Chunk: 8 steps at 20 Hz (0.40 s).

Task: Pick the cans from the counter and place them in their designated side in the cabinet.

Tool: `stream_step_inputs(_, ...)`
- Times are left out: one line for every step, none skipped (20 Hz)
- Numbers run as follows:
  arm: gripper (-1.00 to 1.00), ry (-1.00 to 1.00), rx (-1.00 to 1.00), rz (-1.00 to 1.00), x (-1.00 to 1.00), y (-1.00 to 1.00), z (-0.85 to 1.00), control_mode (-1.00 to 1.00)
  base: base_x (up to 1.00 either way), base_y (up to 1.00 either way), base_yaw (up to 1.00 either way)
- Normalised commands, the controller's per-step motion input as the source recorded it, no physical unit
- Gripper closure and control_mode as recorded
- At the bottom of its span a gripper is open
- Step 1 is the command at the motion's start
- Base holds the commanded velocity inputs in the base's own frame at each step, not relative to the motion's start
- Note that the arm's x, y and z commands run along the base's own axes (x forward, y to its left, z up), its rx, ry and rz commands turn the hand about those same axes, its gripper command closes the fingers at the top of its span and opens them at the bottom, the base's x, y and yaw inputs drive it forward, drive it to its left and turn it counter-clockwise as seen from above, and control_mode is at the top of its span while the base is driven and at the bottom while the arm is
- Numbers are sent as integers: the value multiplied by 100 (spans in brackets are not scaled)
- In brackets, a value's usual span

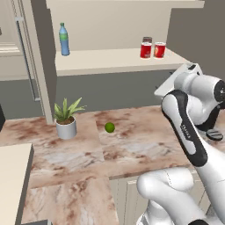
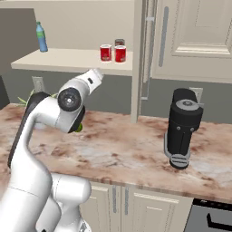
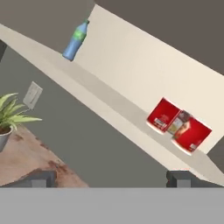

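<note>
Marbled worktop [image 1: 79,154] is running across the near part of the scene, with the beige cabinet [image 1: 114,61] sitting open above and behind it.

Both red cans [image 1: 152,49] are standing upright on the cabinet shelf, right end in the left base view, side by side and touching or nearly so. Tan-labelled can [image 3: 180,123] is sitting just behind them, peeking between the two. Blue bottle [image 1: 64,39] is standing at the far left end of the same shelf, well apart from the cans.

Claw [image 3: 109,177] is hanging in the air in front of the shelf, looking up at it; fingertips [image 3: 179,177] are showing spread wide, nothing between them, touching nothing. Released. Arm is folding up over the worktop's right side, wrist raised near the shelf edge.

On the worktop: potted plant [image 1: 67,117] sitting at the left near the cabinet side panel, lime [image 1: 110,127] lying just right of it, apart. Black grinder-like appliance [image 2: 182,127] is standing on the worktop's right part in the right base view.
</note>
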Motion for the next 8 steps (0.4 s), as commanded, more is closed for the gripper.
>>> stream_step_inputs(-100, 20, -11, -2, -64, 5, -35, -100, 0, 0, 0)
stream_step_inputs(-100, 23, -11, -1, -61, 6, -36, -100, 0, 0, 0)
stream_step_inputs(-100, 28, -12, -1, -56, 4, -37, -100, 0, 0, 0)
stream_step_inputs(-100, 30, -12, 0, -54, 4, -37, -100, 0, 0, 0)
stream_step_inputs(-100, 31, -12, 0, -52, 3, -38, -100, 0, 0, 0)
stream_step_inputs(-100, 32, -12, 0, -50, 1, -38, -100, 0, 0, 0)
stream_step_inputs(-100, 32, -12, 0, -49, 0, -39, -100, 0, 0, 0)
stream_step_inputs(-100, 31, -12, 0, -48, 0, -40, -100, 0, 0, 0)
